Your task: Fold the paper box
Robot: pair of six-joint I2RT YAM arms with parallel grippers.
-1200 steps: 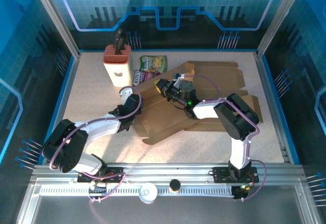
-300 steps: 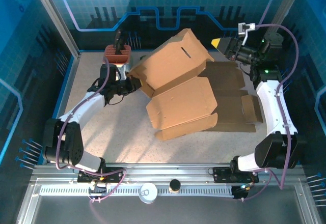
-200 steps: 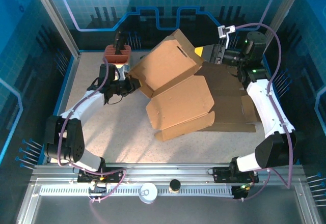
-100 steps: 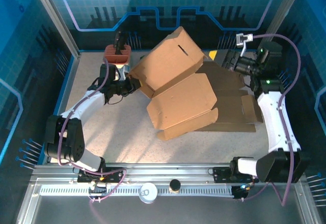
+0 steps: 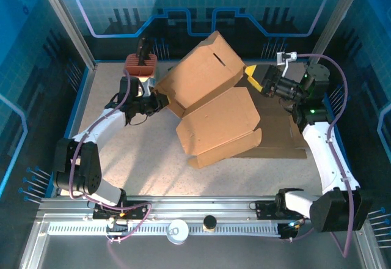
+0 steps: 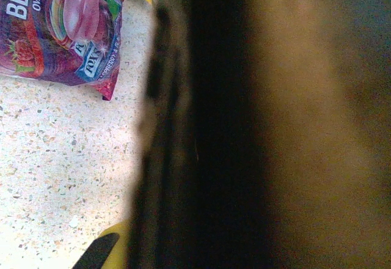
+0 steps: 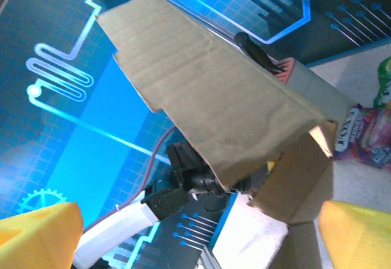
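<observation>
Top external: left gripper (image 5: 160,101) pinches the half-raised paper box (image 5: 208,76), right gripper (image 5: 255,78) hangs wide open beside it, flap-push probably next.

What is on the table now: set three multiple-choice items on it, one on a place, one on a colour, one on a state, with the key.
1. Where does the knife block stand? A near right corner; B far left of the table; C near middle.
2. What colour are the right gripper's fingertips? A yellow; B red; C green.
3. How is the left gripper? A open; B shut on nothing; C shut on the cardboard box's edge.
B, it stands by the far left edge; A, both tips show yellow; C, it pinches the raised box's left edge.
</observation>
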